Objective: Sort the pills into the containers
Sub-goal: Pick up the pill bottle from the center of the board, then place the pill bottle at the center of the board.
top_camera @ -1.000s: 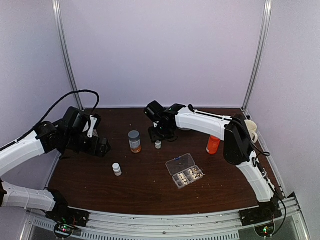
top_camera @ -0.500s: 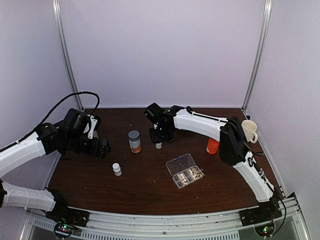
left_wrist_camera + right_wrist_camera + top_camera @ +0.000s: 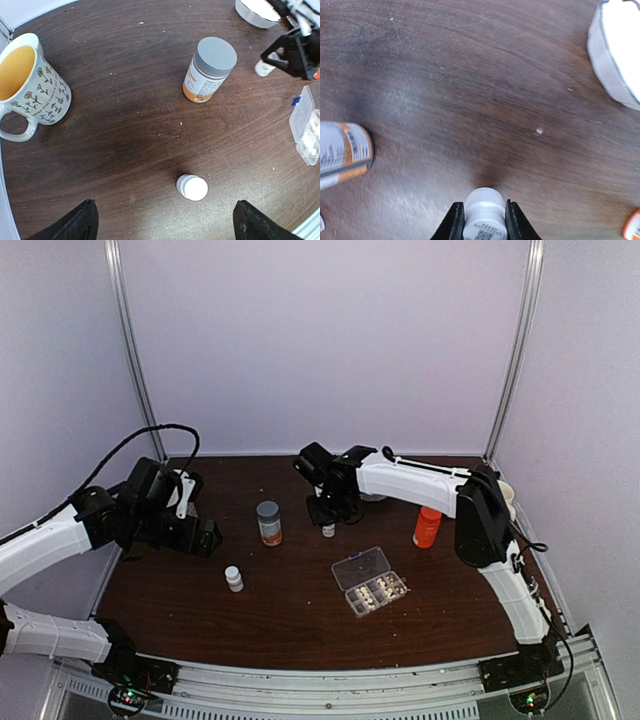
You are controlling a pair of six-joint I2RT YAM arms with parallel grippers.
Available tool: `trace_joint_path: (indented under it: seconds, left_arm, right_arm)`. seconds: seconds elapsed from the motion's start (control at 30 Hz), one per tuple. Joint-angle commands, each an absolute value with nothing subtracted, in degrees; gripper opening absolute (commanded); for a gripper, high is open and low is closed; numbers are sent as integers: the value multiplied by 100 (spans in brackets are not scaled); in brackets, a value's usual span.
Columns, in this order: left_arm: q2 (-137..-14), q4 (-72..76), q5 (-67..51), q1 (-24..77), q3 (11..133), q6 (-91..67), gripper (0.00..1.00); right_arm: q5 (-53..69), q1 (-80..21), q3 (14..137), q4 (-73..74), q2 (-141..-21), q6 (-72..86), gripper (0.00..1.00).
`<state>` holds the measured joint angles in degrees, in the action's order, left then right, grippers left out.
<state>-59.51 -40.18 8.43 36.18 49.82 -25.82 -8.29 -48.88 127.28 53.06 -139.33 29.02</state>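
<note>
Beyond the box (image 3: 360,567), its cells (image 3: 388,587) holding pale pills (image 3: 372,594), the right gripper (image 3: 482,222) is clamping its jaws on a white bottle (image 3: 482,210). The left gripper (image 3: 165,224) is hanging, jaws released. Pills look light, skittish: best taking the stiff bottle's sides.

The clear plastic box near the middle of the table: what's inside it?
Small pale pills lie in the cells of the pill box's nearer half. The farther half looks empty. Their count is too small to tell.
</note>
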Motion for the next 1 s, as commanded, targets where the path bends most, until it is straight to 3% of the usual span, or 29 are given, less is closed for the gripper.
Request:
trace_joint_path:
  seconds: [0.0, 0.5, 0.73, 0.97]
  left_arm:
    - [-5923, -3715, 613, 3577, 4881, -2423, 97]
    - [-5999, -3374, 304, 3577, 4445, -2777, 97]
    - [-5927, -3419, 1121, 3577, 4248, -3315, 97]
    - [-5330, -2738, 518, 3577, 3686, -3240, 97]
  right_arm:
    - [-1445, -4892, 11974, 5245, -12754, 2650, 14]
    - [-1657, -4569, 8084, 4540, -9377, 2276, 10]
    - [-1589, -4210, 6550, 4213, -8350, 2498, 10]
    - [-1566, -3758, 5507, 3736, -7775, 2581, 11]
